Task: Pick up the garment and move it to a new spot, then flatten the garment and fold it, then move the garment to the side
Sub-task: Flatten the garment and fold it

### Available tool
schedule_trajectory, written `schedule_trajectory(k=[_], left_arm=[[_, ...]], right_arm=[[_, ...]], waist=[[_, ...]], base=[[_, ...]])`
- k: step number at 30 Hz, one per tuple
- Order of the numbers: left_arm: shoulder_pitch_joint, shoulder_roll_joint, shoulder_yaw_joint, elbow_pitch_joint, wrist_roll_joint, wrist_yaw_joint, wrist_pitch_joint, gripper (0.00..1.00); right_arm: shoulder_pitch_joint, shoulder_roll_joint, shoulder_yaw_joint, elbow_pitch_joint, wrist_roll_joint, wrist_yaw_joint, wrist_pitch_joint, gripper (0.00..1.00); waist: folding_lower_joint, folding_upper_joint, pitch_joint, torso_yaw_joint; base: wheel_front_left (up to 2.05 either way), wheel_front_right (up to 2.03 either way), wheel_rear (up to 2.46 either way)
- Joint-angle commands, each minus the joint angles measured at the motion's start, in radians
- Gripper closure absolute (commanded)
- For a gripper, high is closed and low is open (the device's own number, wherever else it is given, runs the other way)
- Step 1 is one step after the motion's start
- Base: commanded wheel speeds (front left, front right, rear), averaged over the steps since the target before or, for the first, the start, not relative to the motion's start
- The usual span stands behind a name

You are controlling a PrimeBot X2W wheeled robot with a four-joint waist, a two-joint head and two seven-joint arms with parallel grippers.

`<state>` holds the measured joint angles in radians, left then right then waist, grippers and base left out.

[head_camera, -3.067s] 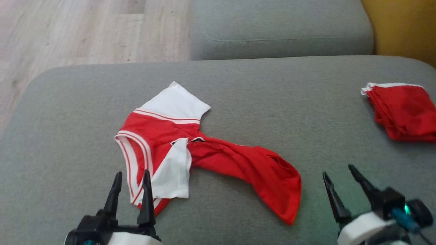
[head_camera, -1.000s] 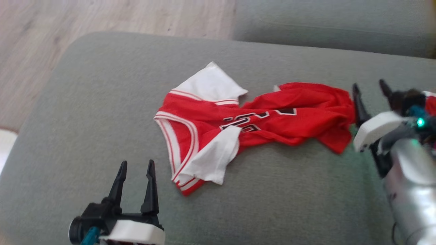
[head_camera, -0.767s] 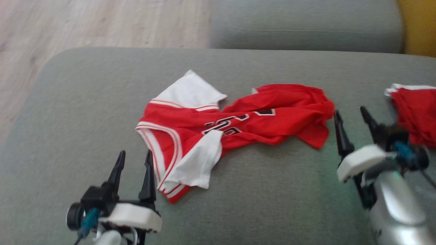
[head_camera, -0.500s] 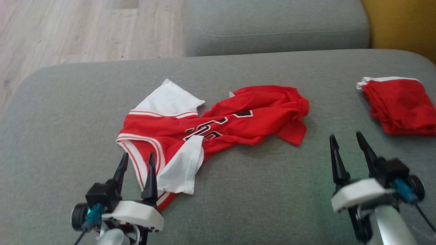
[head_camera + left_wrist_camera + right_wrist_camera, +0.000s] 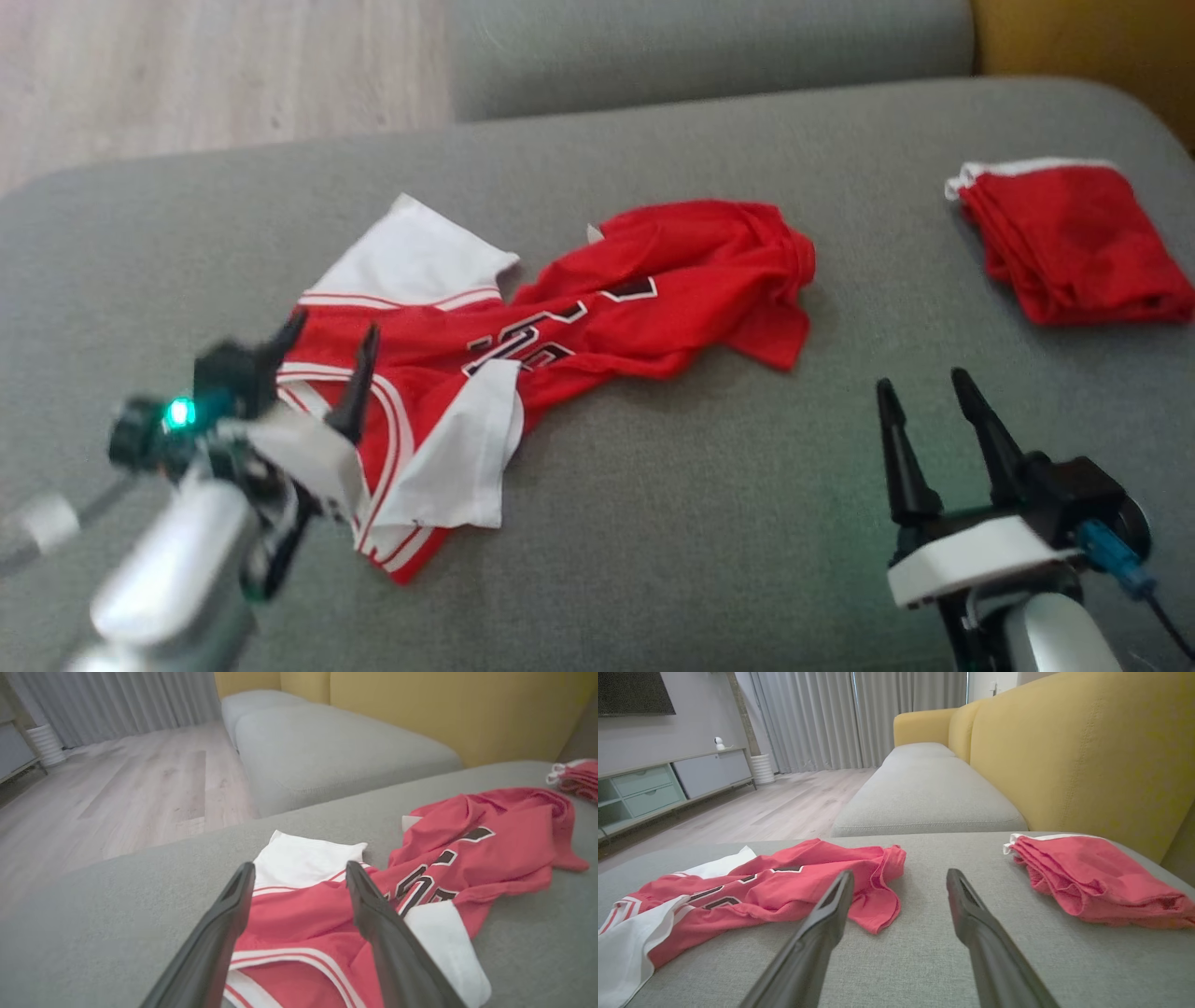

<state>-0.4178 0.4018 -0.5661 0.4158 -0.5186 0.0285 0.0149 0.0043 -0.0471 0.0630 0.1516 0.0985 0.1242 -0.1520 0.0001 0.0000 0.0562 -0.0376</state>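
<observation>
A: Logged: grey cushion (image 5: 653, 523) below; crumpled jersey (image 5: 653, 299) ahead of both pincers; folded red pile (image 5: 1074, 243) right of the right pincer (image 5: 920, 379).
B: Step?
A: Flattening, probably. Pinch striped armhole trim shallowly, one layer only; draw outward, low, away from the bunched middle. Keep the right ready for the far hem.
B: Pincers?
A: Spread wide, both empty. Over that trim, left pincer (image 5: 336, 322) poised, contact unclear. Right well short of the red hem, touching nothing.
</observation>
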Motion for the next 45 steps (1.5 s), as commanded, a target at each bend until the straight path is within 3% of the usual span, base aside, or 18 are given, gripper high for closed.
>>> schedule_trajectory(k=[1,4,8,16,20,21,23,33,45], left_arm=[[-0.076,0.040,0.023,-0.006,0.007,-0.026,0.020,0.00],[-0.153,0.061,0.005,0.065,-0.006,-0.092,0.092,0.00],[-0.222,0.079,-0.014,0.146,-0.058,-0.141,0.186,0.00],[-0.294,0.126,-0.095,0.232,-0.099,-0.158,0.249,0.00],[-0.311,0.152,-0.183,0.225,-0.147,-0.159,0.305,0.00],[-0.317,0.163,-0.206,0.221,-0.156,-0.159,0.316,0.27],[-0.330,0.185,-0.243,0.216,-0.171,-0.159,0.327,1.00],[-0.466,0.256,-0.326,0.235,-0.155,-0.159,0.241,1.00],[-0.678,0.248,-0.345,0.326,-0.008,-0.126,0.051,1.00]], right_arm=[[-0.055,-0.003,0.031,-0.040,0.003,0.007,0.003,0.00],[-0.078,-0.003,0.054,-0.054,0.002,0.007,0.006,0.00],[-0.104,-0.003,0.070,-0.064,-0.003,0.007,0.008,0.00],[-0.134,-0.003,0.076,-0.074,-0.007,0.007,0.001,0.00],[-0.141,-0.003,0.082,-0.071,-0.004,0.007,-0.005,0.00],[-0.142,-0.003,0.083,-0.070,-0.003,0.007,-0.006,0.00],[-0.144,-0.003,0.084,-0.068,-0.001,0.007,-0.008,0.00],[-0.155,-0.003,0.087,-0.059,0.010,0.007,-0.020,0.00],[-0.168,-0.003,0.083,-0.054,0.015,0.007,-0.030,0.00]], waist=[[-0.0001,0.0000,0.040,-0.025],[-0.0001,0.0000,0.080,-0.052],[-0.0001,0.0000,0.125,-0.089],[-0.0001,0.0000,0.187,-0.147],[-0.0001,0.0000,0.199,-0.163],[-0.0001,0.0000,0.200,-0.166],[-0.0001,0.0000,0.202,-0.170],[-0.0001,0.0000,0.206,-0.182],[-0.0001,0.0000,0.225,-0.208]], base=[[0.00,0.00,0.00],[0.00,0.00,0.00],[0.00,0.00,0.00],[0.00,0.00,0.00],[0.00,0.00,0.00],[0.00,0.00,0.00],[0.00,0.00,0.00],[0.00,0.00,0.00],[0.00,0.00,0.00]])
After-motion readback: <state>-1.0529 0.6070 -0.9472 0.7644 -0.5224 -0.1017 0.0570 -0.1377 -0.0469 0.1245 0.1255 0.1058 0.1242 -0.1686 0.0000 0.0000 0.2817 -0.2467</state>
